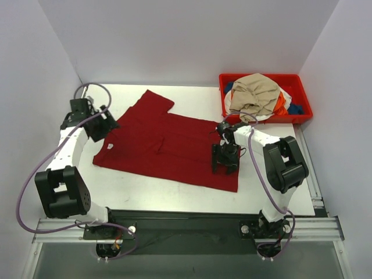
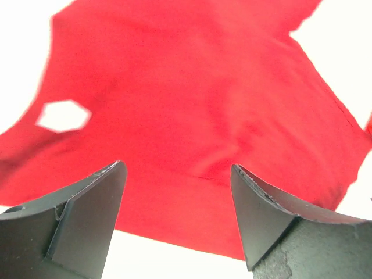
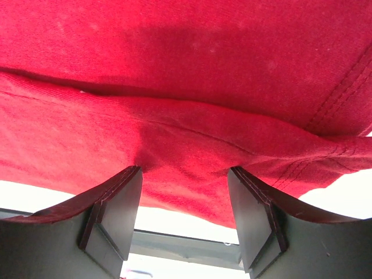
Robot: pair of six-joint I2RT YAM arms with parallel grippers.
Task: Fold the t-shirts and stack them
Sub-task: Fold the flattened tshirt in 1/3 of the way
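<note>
A dark red t-shirt [image 1: 168, 142] lies partly folded on the white table [image 1: 145, 186], with its small white neck label [image 1: 110, 147] near the left edge. My left gripper [image 1: 103, 125] hovers just over the shirt's left edge; in the left wrist view [image 2: 177, 168] its jaws stand wide open and empty above the red cloth [image 2: 192, 87] and the label [image 2: 63, 115]. My right gripper [image 1: 225, 163] is down on the shirt's right part. In the right wrist view [image 3: 185, 171] its jaws are open, with the fingertips [image 3: 131, 174] touching a raised fold of the cloth [image 3: 186, 139].
A red plastic bin [image 1: 303, 90] stands at the back right, holding a heap of shirts: tan [image 1: 256, 93] on top, with orange [image 1: 281, 106], white and blue [image 1: 295, 108] beneath. The table's metal front rail [image 1: 186, 224] runs between the arm bases.
</note>
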